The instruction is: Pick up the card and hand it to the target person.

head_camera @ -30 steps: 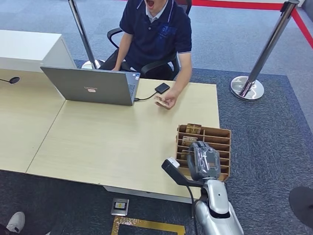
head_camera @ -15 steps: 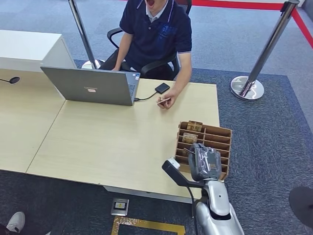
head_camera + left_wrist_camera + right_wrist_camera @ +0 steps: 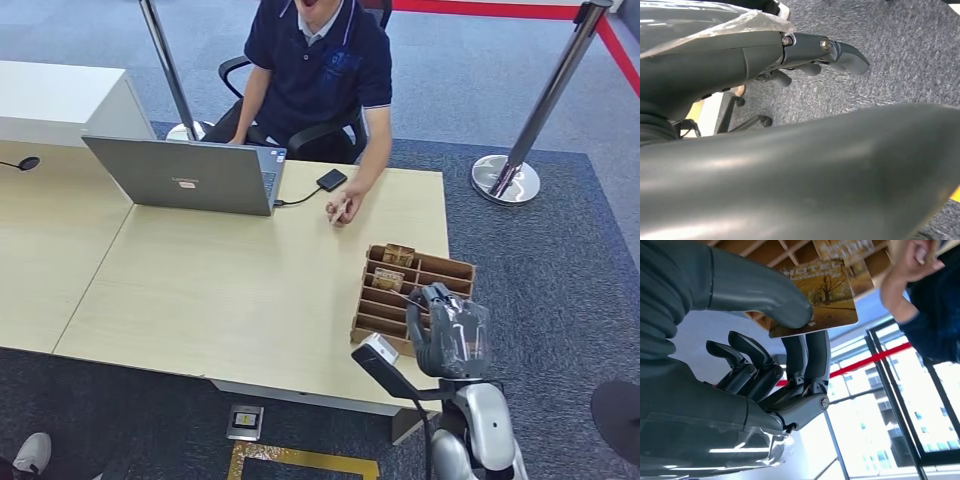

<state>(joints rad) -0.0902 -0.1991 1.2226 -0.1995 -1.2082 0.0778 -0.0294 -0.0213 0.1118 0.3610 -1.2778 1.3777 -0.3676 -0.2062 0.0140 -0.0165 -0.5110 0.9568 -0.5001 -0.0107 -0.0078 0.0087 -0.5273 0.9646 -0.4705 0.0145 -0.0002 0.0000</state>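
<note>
one laptop, one slotted tray, two stanchions, one person.

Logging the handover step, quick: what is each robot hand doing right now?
Left robot hand: holds nothing, fingers extended over the carpet.
Right robot hand: holds a card, pinched between thumb and fingers.
</note>
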